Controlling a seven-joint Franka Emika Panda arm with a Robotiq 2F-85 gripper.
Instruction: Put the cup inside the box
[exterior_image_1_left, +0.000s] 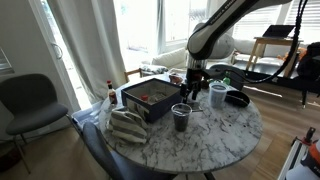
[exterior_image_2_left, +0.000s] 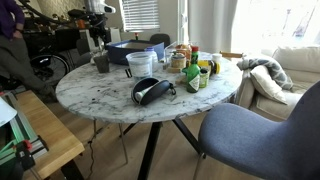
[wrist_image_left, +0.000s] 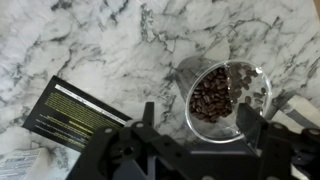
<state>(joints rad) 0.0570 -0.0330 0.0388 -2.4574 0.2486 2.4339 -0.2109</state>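
The cup (wrist_image_left: 222, 95) is clear plastic with coffee beans in it and stands upright on the marble table. It shows in both exterior views (exterior_image_1_left: 181, 117) (exterior_image_2_left: 101, 62). The box (exterior_image_1_left: 150, 98) is dark blue, open on top, and sits beside the cup; it also shows in an exterior view (exterior_image_2_left: 130, 50), and a separate dark printed item shows in the wrist view (wrist_image_left: 75, 115). My gripper (wrist_image_left: 198, 122) is open and hovers above the cup, whose rim lies partly under the right finger. The gripper also shows in both exterior views (exterior_image_1_left: 193, 88) (exterior_image_2_left: 99, 38).
A larger clear container (exterior_image_1_left: 218, 95) (exterior_image_2_left: 140, 64) and a black case (exterior_image_2_left: 150, 90) stand on the round table (exterior_image_2_left: 110, 100). Bottles and jars (exterior_image_2_left: 195, 70) cluster at one side. A striped cloth (exterior_image_1_left: 127, 125) lies by the box. Chairs surround the table.
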